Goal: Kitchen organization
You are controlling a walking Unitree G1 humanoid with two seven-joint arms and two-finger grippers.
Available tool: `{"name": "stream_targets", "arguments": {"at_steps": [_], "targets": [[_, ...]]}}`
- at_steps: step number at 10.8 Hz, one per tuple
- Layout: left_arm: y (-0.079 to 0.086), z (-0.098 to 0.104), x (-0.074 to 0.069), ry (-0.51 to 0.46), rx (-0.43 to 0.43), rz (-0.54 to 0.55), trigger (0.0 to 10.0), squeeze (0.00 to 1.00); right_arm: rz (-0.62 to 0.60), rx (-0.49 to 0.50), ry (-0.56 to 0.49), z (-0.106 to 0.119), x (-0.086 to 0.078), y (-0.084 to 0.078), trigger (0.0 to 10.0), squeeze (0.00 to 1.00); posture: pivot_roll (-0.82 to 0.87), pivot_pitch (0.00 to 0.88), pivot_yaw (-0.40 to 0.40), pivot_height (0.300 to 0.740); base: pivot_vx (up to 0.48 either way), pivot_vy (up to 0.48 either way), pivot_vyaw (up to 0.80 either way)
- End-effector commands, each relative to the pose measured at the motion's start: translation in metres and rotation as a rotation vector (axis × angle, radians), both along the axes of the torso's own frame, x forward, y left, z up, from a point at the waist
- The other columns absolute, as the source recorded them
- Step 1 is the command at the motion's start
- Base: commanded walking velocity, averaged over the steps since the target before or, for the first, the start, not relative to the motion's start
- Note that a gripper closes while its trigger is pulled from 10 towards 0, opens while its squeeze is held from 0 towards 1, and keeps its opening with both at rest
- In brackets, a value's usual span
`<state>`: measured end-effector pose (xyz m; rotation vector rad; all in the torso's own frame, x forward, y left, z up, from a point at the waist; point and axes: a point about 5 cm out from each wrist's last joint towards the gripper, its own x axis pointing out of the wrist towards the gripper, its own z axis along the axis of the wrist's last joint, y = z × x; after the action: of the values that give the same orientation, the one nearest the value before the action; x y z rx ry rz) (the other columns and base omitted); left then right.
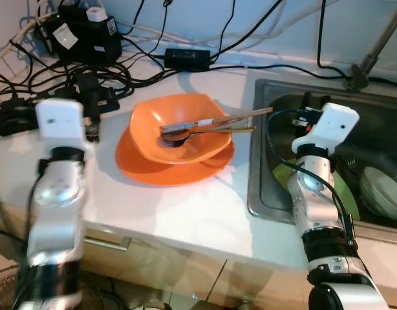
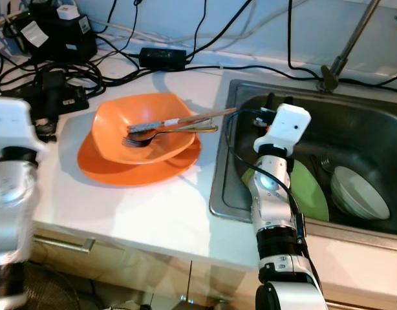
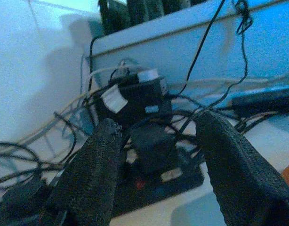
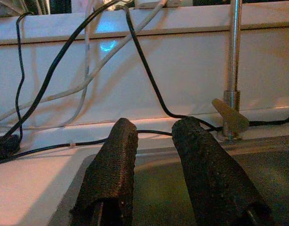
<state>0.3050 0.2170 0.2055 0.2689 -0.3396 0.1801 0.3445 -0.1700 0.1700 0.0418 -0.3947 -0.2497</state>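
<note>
The left hand [image 3: 156, 155] hovers with its two black fingers [image 3: 95, 174] spread wide and nothing between them, pointing at a tangle of black cables and power bricks [image 1: 88, 35] at the back of the white bench [image 1: 205, 213]. Just to this hand's right sits an orange bowl [image 1: 179, 126] stacked on an orange plate [image 1: 140, 169], with a spoon [image 1: 185, 134] and chopsticks [image 1: 237, 117] lying across the bowl. The right hand [image 4: 156, 155] hangs over the steel sink [image 2: 218, 194], its fingers a little apart and empty, aimed at the faucet base [image 4: 230, 117]. To its right in the sink lie a green plate [image 2: 311, 194] and a white bowl [image 2: 360, 192].
</note>
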Motion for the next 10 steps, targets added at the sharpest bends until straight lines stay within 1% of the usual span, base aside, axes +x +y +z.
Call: {"name": "stream_targets", "arguments": {"at_steps": [1,2,4,5,9,10], "targets": [[-0.011,0.000,0.006,-0.025,0.010,-0.024,10.0,0.00,0.006,-0.006,0.014,-0.008,-0.004,0.001,10.0,0.00,0.10,0.008,0.024,0.740,0.000,0.000,0.00],[-0.018,0.001,0.011,-0.054,0.010,-0.037,10.0,0.00,0.010,-0.007,0.007,-0.007,-0.004,0.001,10.0,0.00,0.09,0.000,0.026,0.740,0.000,0.000,0.00],[-0.031,0.005,0.017,-0.111,0.022,-0.087,10.0,0.00,0.018,-0.011,-0.013,-0.003,-0.004,0.002,10.0,0.00,0.07,0.000,0.033,0.740,0.000,-0.418,0.00],[-0.034,0.008,0.018,-0.134,0.024,-0.100,10.0,0.00,0.014,-0.013,-0.014,-0.004,-0.005,0.000,10.0,0.00,0.07,0.000,0.036,0.740,0.000,-0.480,0.00],[-0.033,0.023,0.019,-0.206,0.041,-0.101,10.0,0.00,0.029,-0.031,-0.001,-0.006,-0.005,0.004,10.0,0.00,0.07,0.000,0.034,0.740,0.000,-0.480,0.00],[-0.034,0.026,0.020,-0.215,0.039,-0.110,10.0,0.00,0.036,-0.036,0.001,-0.006,-0.004,0.005,10.0,0.00,0.07,0.000,0.034,0.740,0.000,0.000,0.00]]}}
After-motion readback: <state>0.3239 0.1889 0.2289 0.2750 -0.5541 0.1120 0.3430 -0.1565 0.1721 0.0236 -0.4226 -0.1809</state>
